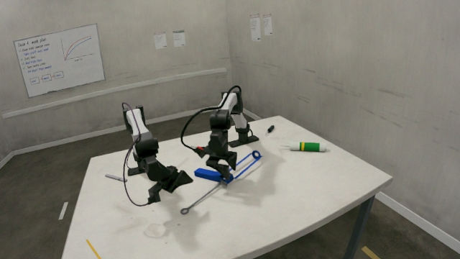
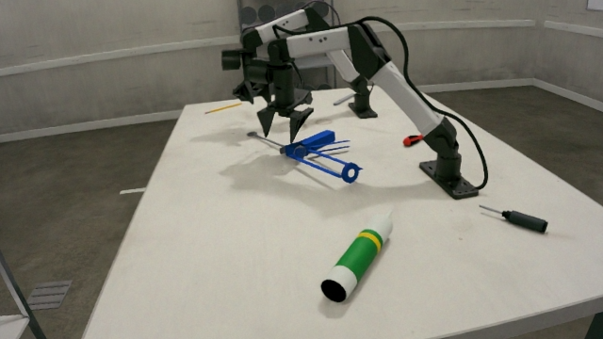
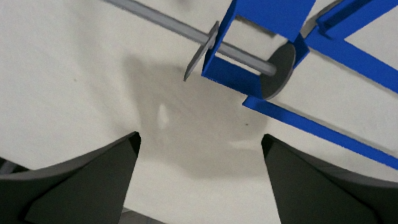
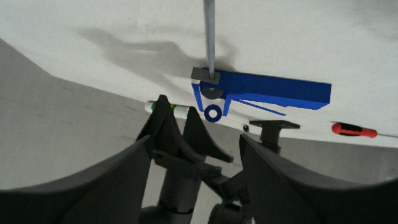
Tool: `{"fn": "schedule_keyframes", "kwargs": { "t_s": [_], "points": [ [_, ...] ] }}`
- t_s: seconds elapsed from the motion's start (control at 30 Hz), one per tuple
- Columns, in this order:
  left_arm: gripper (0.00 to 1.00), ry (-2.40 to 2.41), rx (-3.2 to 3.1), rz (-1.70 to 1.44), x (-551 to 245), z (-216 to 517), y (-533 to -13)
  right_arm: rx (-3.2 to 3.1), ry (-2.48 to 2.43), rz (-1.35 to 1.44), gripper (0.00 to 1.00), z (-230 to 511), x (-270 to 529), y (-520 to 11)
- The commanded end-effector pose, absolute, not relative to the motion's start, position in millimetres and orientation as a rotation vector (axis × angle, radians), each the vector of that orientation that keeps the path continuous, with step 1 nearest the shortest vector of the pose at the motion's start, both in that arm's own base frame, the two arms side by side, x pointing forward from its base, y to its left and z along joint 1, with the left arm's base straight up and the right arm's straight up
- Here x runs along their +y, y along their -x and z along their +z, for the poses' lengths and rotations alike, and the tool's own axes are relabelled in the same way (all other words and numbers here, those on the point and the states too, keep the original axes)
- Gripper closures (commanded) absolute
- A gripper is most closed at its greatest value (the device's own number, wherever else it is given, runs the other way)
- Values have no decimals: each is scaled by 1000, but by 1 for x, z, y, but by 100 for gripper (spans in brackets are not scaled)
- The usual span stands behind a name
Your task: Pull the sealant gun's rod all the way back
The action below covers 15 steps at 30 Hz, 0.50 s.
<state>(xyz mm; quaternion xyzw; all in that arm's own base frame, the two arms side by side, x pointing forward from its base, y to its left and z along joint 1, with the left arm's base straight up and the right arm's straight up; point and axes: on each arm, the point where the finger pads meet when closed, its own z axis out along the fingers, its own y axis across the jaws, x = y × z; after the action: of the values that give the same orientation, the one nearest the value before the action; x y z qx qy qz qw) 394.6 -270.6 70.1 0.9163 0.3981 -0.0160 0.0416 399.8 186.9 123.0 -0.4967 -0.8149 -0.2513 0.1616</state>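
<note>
Between the arm-side edge and the near edge of the worktop (image 1: 305, 201) (image 2: 212, 264) (image 3: 200, 200) (image 4: 300, 30), well in from the corners, lies the blue sealant gun (image 1: 208, 175) (image 2: 320, 138) (image 3: 275, 15) (image 4: 280, 89). In the top view, its open frame runs toward the far corner, ending in a blue ring (image 1: 253, 155) (image 2: 344, 172) (image 4: 206, 113), while the grey rod (image 1: 203, 198) (image 2: 268, 139) (image 3: 170, 22) (image 4: 210, 40) stretches out behind toward the near side. The left wrist view shows the thumb plate (image 3: 201, 52) tilted on the rod just behind the handle bracket, and a grey disc (image 3: 278, 70) on the rod's front end, close against the bracket's front.

The left gripper (image 1: 230, 170) (image 2: 279, 138) (image 3: 201, 135) (image 4: 179, 101) is released, its fingers wide apart above the worktop near the thumb plate. The right gripper (image 1: 174, 191) (image 2: 259, 100) (image 4: 195, 137) is also released, parted and grasping nothing, near the rod's looped end.

Toward the right-hand edge in the top view lies a green and white cartridge (image 1: 312, 147) (image 2: 360, 254) (image 4: 180, 111); a dark screwdriver (image 1: 271, 129) (image 2: 524, 220) is near the far corner. A grey pen (image 1: 115, 177) (image 2: 344, 99) lies near the left-hand edge.
</note>
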Motion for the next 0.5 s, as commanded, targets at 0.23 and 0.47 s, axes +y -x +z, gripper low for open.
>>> {"fn": "schedule_keyframes", "kwargs": {
  "t_s": [0.23, 0.47],
  "points": [
    [0, -2352, 1506, -210, -261, 86, -394, -2327, 1416, -731, 30, 127, 188, -400],
    [0, -2041, 1648, -391, -254, 90, -381, -2327, 1416, -731, 30, 127, 188, -400]
  ]
}}
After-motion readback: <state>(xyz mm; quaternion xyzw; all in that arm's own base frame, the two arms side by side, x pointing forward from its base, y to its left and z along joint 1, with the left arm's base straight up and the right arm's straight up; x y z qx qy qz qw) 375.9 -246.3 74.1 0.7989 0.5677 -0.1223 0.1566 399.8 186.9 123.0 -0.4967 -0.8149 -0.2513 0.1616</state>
